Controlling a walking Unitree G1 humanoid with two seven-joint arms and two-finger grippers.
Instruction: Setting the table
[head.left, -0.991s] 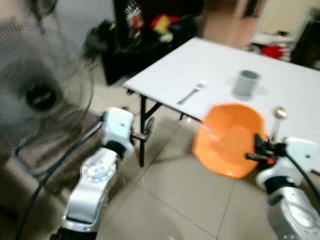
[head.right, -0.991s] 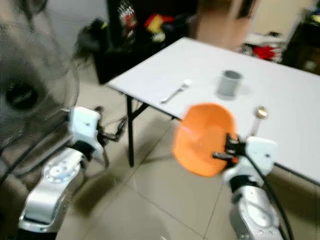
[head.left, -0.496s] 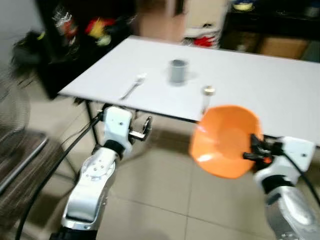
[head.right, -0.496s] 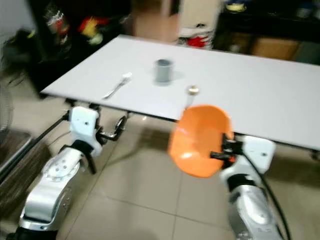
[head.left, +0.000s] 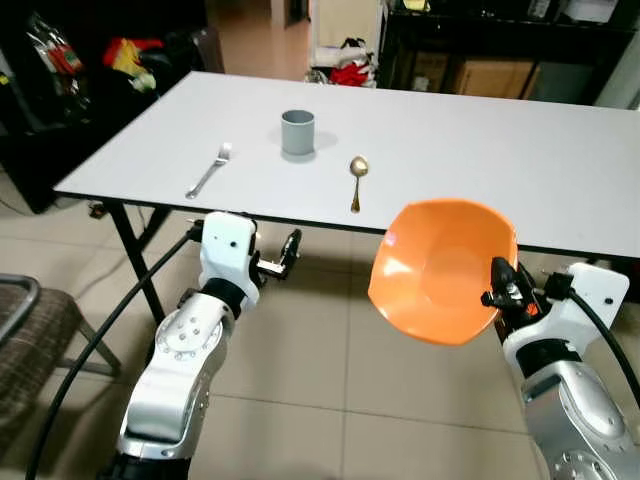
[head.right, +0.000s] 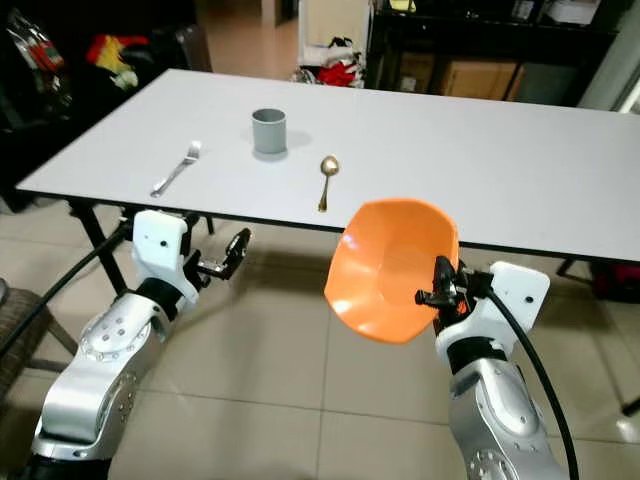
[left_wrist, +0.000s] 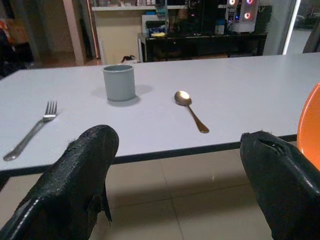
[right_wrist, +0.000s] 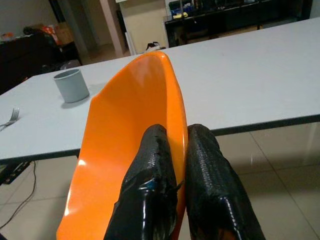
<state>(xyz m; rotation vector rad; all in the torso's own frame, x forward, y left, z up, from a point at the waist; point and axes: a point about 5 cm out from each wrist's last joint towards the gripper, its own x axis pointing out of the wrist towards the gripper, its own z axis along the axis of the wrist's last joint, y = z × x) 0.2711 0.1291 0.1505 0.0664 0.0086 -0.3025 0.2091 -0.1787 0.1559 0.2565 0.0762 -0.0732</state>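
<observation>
The right gripper (head.left: 497, 297) is pinching an orange bowl's (head.left: 440, 270) rim before the white table (head.left: 520, 160); the left gripper's (head.left: 290, 250) jaws are gaping wide.

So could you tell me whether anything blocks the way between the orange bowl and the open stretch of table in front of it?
Nothing visible does. The right gripper holds the orange bowl by its rim, short of the table edge. The spoon, cup and fork all lie further to the left.
</observation>
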